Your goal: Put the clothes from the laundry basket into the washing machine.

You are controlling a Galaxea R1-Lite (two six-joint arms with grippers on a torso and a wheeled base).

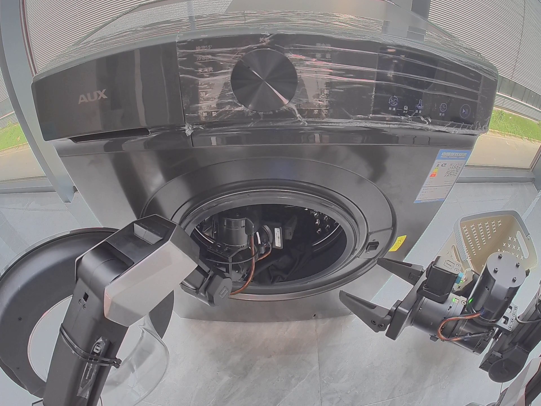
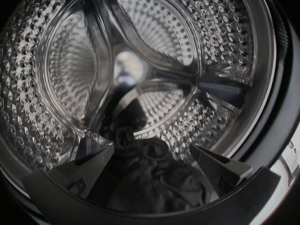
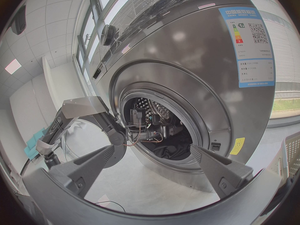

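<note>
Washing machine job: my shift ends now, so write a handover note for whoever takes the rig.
Left gripper: open, empty, inside the drum, above the dark clothes.
Right gripper: open, empty, in front of the washing machine, near the laundry basket.
Done: dark clothes lie on the drum floor; door open.
To do: pull the left arm out; check the basket, its inside hidden, for more clothes.
</note>
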